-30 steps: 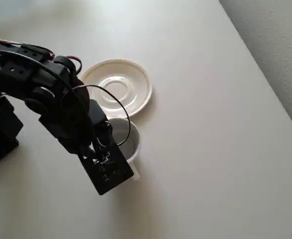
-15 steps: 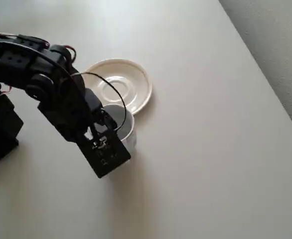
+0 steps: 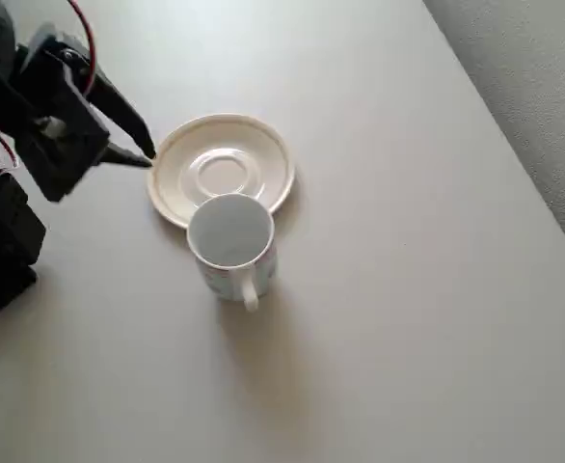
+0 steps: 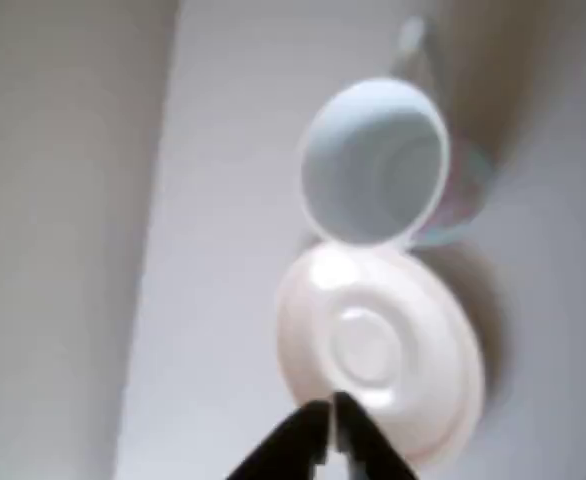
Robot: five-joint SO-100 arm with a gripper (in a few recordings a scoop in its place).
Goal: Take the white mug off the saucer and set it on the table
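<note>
At the upper left of the overhead view, the black arm angles its gripper (image 3: 146,152) toward the saucer (image 3: 268,159), fingertips nearly together and holding nothing. The white mug (image 3: 231,241) stands upright on the table (image 3: 408,289) at centre frame, just below the saucer (its rim overlapping the saucer's edge), handle pointing toward the bottom of the frame.
</note>
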